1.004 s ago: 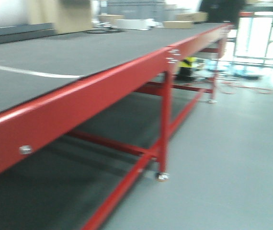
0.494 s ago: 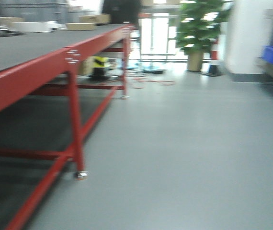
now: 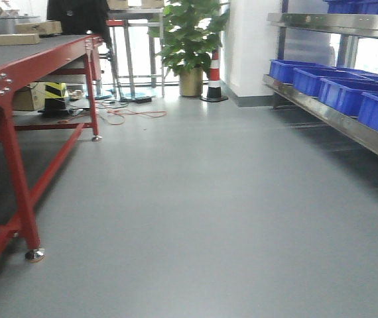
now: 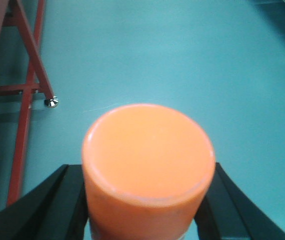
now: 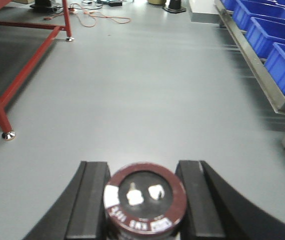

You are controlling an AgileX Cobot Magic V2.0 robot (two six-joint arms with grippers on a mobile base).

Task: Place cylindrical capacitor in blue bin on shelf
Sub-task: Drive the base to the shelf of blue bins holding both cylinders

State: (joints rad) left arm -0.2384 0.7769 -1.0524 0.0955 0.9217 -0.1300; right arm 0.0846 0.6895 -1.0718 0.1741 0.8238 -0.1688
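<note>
In the right wrist view the cylindrical capacitor point(image 5: 145, 202) is a dark cylinder with a maroon rim and two pale terminals on top. My right gripper point(image 5: 143, 175) is shut on it, a black finger pressed to each side. An orange cylinder point(image 4: 147, 150) fills the left wrist view, and my left gripper point(image 4: 147, 175) is shut on it. The steel shelf point(image 3: 338, 120) runs along the right side, carrying a row of blue bins point(image 3: 348, 93). The same shelf rail point(image 5: 262, 82) and blue bins point(image 5: 275, 32) lie ahead and to the right of the capacitor, well apart from it.
A long red-framed table point(image 3: 16, 66) stands on the left, its foot point(image 3: 34, 254) near the front. A potted plant point(image 3: 190, 33), a striped cone point(image 3: 213, 76) and loose cables point(image 3: 126, 112) sit at the far end. Grey floor lies between table and shelf.
The front view has swung right, from the red table close up to the open floor with the shelf and blue bins now in sight. The picture is sharper now.
</note>
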